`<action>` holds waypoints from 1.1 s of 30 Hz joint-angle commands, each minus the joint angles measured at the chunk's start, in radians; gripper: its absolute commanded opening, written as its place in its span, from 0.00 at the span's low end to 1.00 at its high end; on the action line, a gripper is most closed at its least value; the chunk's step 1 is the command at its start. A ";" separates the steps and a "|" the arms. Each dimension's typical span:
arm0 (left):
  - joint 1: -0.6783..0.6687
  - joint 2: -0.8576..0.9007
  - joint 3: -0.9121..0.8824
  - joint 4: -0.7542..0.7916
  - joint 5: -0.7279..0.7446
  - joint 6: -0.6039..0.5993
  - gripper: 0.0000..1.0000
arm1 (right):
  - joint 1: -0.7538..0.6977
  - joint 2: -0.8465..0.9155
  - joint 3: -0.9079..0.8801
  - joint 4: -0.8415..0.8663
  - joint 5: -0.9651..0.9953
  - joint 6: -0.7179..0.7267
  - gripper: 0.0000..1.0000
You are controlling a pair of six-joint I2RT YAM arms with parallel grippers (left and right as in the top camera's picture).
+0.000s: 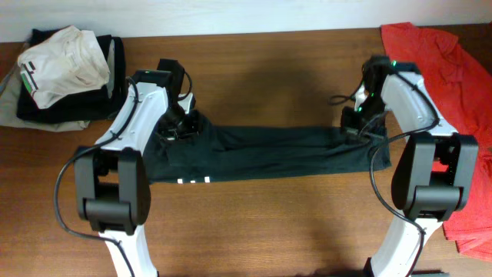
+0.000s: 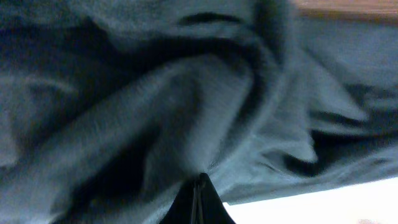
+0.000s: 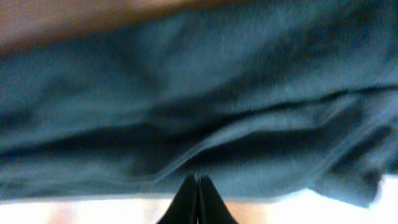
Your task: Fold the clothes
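White arm links (image 1: pixel 138 108), black joint housings (image 1: pixel 115 185), black cables (image 1: pixel 371 175); green LED (image 1: pixel 393 64) on right arm; black fingers (image 2: pixel 199 205).

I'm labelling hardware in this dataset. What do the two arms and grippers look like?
Left arm and right arm: white rounded links, black blocky joint housings, black cables looping alongside. A small green light glows on the right arm. The left gripper and right gripper have black fingers tapering to narrow tips.

The 2 wrist views are blurred; the left gripper (image 2: pixel 199 190) and right gripper (image 3: pixel 198 186) show only pinched tips, cut off below. The black T-shirt (image 1: pixel 269 154) folds away most of its white lettering (image 1: pixel 192 181); the red T-shirt (image 1: pixel 453 61) runs off right.
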 commanded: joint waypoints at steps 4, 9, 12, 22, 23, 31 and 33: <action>0.075 0.130 -0.004 -0.004 -0.161 -0.043 0.01 | -0.011 -0.010 -0.261 0.227 -0.002 0.072 0.04; 0.203 0.130 -0.013 -0.003 -0.256 -0.096 0.01 | -0.029 -0.010 -0.259 0.229 0.078 0.090 0.04; 0.258 0.130 -0.013 -0.004 -0.261 -0.097 0.01 | -0.027 -0.012 -0.253 0.229 0.077 0.094 0.04; 0.285 -0.185 0.012 -0.027 -0.294 -0.142 0.02 | -0.033 -0.304 -0.233 0.232 0.072 0.249 0.64; 0.278 -0.210 0.012 -0.027 -0.294 -0.143 0.07 | -0.042 -0.323 -0.233 0.233 0.078 0.249 0.98; 0.256 -0.237 0.012 -0.042 -0.214 -0.143 0.99 | -0.337 -0.330 -0.233 0.251 0.103 0.121 0.99; 0.256 -0.237 0.012 -0.041 -0.214 -0.143 0.99 | -0.397 -0.330 -0.233 0.245 0.099 0.107 0.99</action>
